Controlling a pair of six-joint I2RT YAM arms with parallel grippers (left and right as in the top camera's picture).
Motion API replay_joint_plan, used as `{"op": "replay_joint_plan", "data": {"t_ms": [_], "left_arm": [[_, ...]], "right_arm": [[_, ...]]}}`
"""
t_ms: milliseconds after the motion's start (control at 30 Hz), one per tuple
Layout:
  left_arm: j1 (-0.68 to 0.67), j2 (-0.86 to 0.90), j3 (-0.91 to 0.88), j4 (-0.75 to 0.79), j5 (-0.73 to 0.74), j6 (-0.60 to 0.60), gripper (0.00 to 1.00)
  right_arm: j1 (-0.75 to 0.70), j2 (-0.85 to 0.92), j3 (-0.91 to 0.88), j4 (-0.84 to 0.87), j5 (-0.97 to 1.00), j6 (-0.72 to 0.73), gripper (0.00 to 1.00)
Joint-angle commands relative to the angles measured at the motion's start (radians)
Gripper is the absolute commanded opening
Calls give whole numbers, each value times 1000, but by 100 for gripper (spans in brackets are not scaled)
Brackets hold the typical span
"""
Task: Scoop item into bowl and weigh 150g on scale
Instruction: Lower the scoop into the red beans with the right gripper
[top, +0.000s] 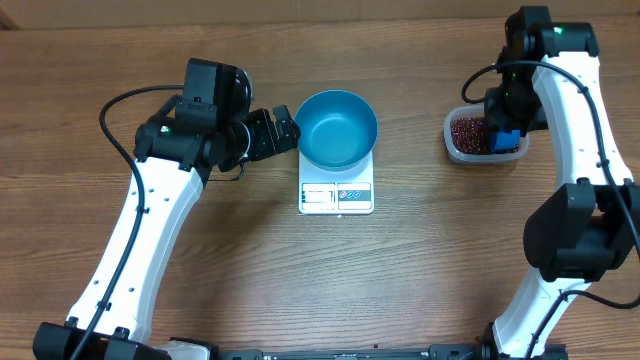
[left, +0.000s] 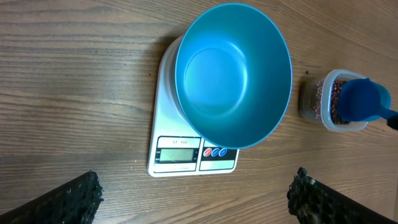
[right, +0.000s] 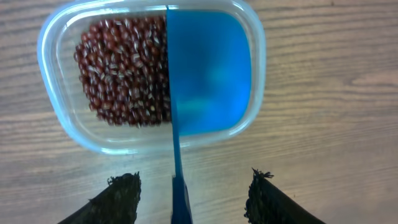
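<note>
The blue bowl (top: 337, 128) (left: 233, 74) stands empty on the white scale (top: 336, 196) (left: 186, 152). Just left of it, my left gripper (top: 285, 130) (left: 196, 186) hangs open with nothing between its fingers. The red-brown beans (top: 468, 132) (right: 124, 68) fill the left half of a clear tub (top: 456, 150) (right: 56, 93) at the right. A blue scoop (top: 505, 140) (right: 208, 68) rests on edge in the tub's right half. Its handle (right: 180, 193) runs back between the fingers of my right gripper (top: 505, 118) (right: 194, 182), which is open with a gap on either side of the handle.
The wooden table (top: 420, 260) carries only the scale with the bowl and the tub, seen also in the left wrist view as the tub (left: 314, 102) with the scoop (left: 364, 99) in it. My right arm reaches over the tub from the table's right side.
</note>
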Motion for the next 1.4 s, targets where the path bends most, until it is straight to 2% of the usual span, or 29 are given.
{"op": "replay_joint_plan", "data": {"t_ms": [0, 67, 100, 200, 300, 367, 400, 433, 533, 567, 767, 967, 1100, 1200, 1267, 1333, 1367], "left_arm": [[-6, -4, 14, 1, -31, 19, 100], [-6, -4, 14, 2, -47, 19, 100], [-6, -4, 14, 1, -51, 19, 100], [-6, -4, 14, 2, -51, 19, 100], [-6, -4, 14, 2, -51, 19, 99], [-6, -4, 14, 1, -51, 19, 99], [-6, -4, 14, 1, -51, 19, 100], [-6, -4, 14, 1, -51, 19, 100], [-6, -4, 14, 1, -51, 19, 100], [-6, -4, 14, 1, -51, 19, 99], [-6, -4, 14, 1, -51, 19, 100], [-6, -4, 14, 1, -51, 19, 100], [-6, -4, 14, 1, -51, 19, 100], [-6, -4, 14, 1, -51, 19, 100], [-6, -4, 14, 1, -51, 19, 99], [-6, -4, 14, 1, -51, 19, 100], [-6, -4, 14, 1, -51, 19, 100]], "right_arm": [[-5, -19, 97, -29, 2, 112, 55], [-5, -53, 122, -47, -16, 174, 45], [-5, -94, 122, -50, -16, 206, 36], [-5, -219, 122, -46, -16, 219, 34], [-5, -330, 121, -39, -41, 219, 39], [-5, -398, 120, -43, -99, 183, 49], [-5, -415, 116, -48, -115, 171, 68], [-5, -424, 107, -50, -124, 170, 82], [-3, -425, 63, -42, -136, 170, 99], [-3, -425, 23, -19, -135, 170, 99], [-3, -425, -249, 191, -133, 167, 98], [-3, -425, -444, 367, -133, 135, 89], [-3, -423, -523, 457, -132, 76, 70], [-5, -421, -565, 523, -124, 48, 50], [-9, -420, -567, 568, -113, 25, 48], [-13, -418, -567, 595, -113, -16, 60], [-13, -417, -567, 595, -113, -23, 62]]}}
